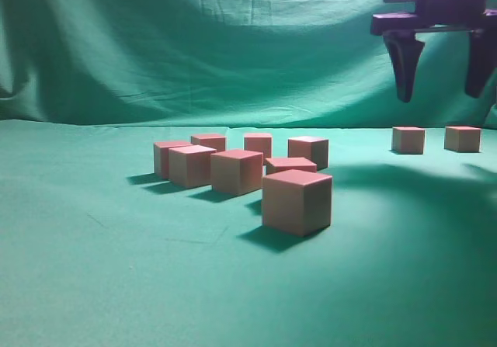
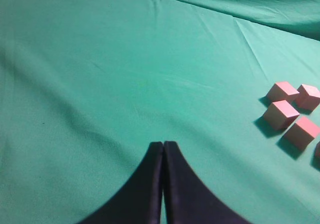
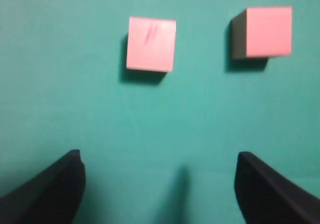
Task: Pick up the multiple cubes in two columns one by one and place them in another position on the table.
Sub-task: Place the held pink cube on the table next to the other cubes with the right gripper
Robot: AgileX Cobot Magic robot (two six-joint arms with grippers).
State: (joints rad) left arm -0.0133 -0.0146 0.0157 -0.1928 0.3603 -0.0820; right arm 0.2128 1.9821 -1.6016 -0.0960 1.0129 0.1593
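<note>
Cubes (image 1: pixel 297 200) cluster at table (image 1: pixel 93 285) centre, two more placed at 3 o'clock; right gripper (image 1: pixel 441 60) hangs above those, jaws wide and empty, left gripper (image 2: pixel 163 154) closed, empty; best approach the nearest cube squarely.

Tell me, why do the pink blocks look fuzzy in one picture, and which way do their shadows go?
Right wrist view: both cubes have soft, smeared edges, likely blur; shadows fall down-left. Exterior view: the nearest cube is crisp, its shadow spreading left on the table. Left wrist view: fairly sharp, shadows down-left.
</note>
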